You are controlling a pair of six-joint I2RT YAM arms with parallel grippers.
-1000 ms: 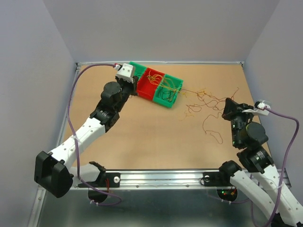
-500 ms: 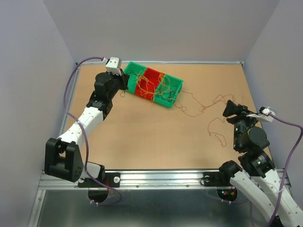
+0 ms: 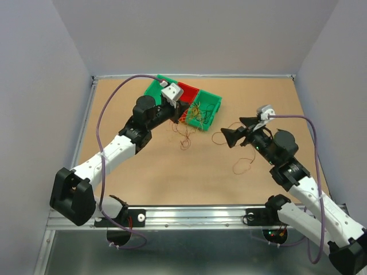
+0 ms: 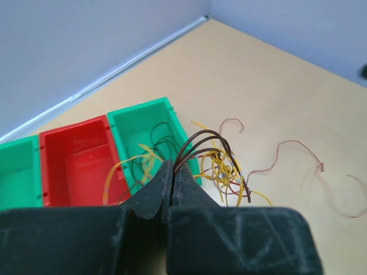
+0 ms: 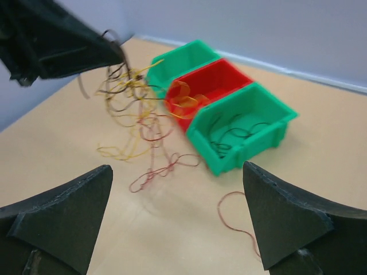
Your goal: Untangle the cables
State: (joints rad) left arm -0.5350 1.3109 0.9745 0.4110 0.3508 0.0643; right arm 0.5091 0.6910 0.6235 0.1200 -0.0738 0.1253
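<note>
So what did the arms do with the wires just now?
The left gripper swung from the far left end of the bins back over their near side and is shut on the cables. These got pulled from a spread across the table into a clump hanging by the bins. The right gripper swung left toward the middle, open. The bins stayed about put; a few strands lie loose.

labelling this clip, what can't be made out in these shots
Left wrist: the left pincer hides its grip on the cables; strand count unclear.
Right wrist: cables blurred, knots unreadable.
Top view: left arm covers most of the red bin.
Left wrist: end green bin cut by left edge.
</note>
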